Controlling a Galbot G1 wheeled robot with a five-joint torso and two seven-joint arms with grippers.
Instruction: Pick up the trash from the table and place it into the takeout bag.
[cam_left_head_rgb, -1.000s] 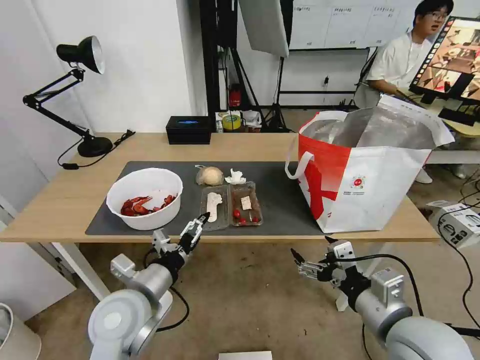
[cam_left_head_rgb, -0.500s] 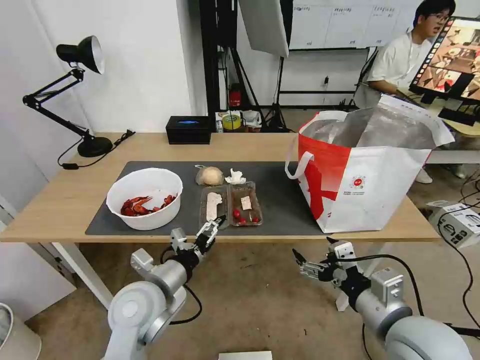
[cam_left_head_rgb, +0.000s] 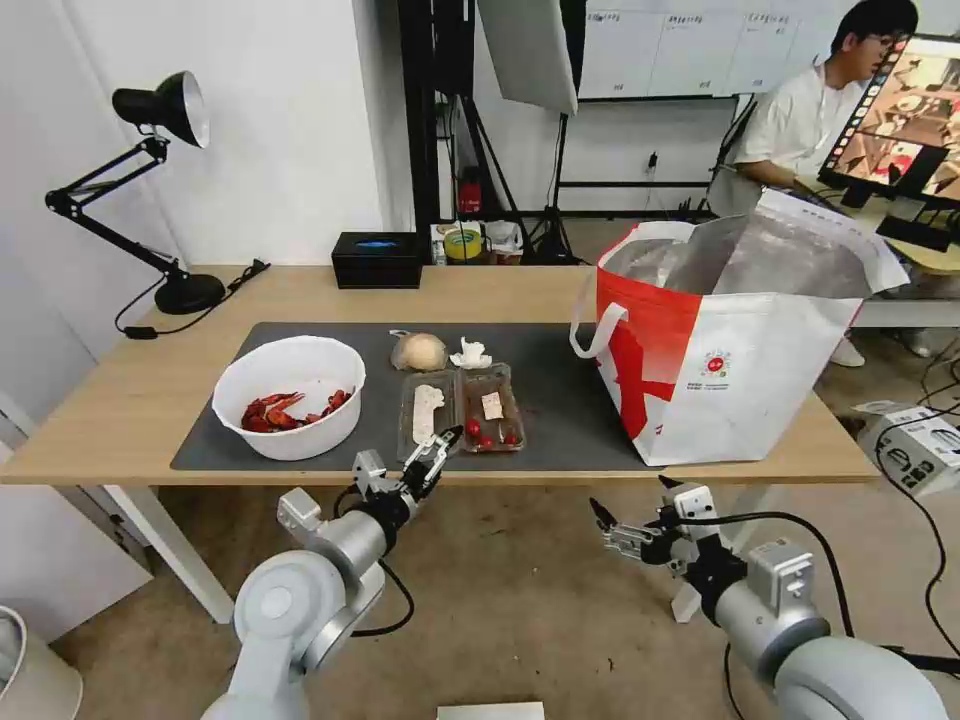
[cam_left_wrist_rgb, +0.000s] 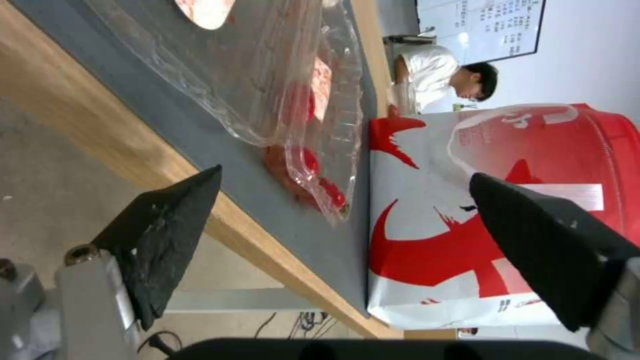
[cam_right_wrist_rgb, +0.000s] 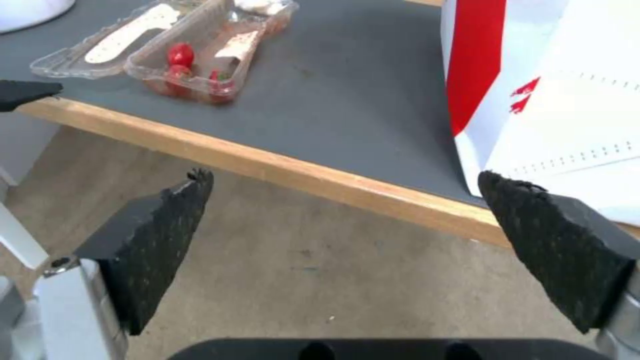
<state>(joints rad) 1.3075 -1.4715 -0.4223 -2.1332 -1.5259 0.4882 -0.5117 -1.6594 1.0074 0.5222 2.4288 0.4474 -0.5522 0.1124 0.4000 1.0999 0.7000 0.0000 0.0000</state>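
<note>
While the left gripper (cam_left_head_rgb: 441, 452) gapes, pointed black fingers spread, at the wood counter's (cam_left_head_rgb: 120, 400) near edge, the crinkly clear clamshell tray (cam_left_head_rgb: 462, 408) lies just beyond on the dark grey mat (cam_left_head_rgb: 560, 400). Right gripper (cam_left_head_rgb: 612, 528) hangs released below the foil-lined takeout bag (cam_left_head_rgb: 740, 350).

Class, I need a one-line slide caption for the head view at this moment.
Open left gripper reaches the table's front edge at the clear clamshell tray; open right gripper waits below the takeout bag.

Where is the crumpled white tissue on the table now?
In the head view, the crumpled white tissue lies on the dark grey mat, right beside the beige wrapped bun and just behind the clear plastic clamshell tray.
</note>
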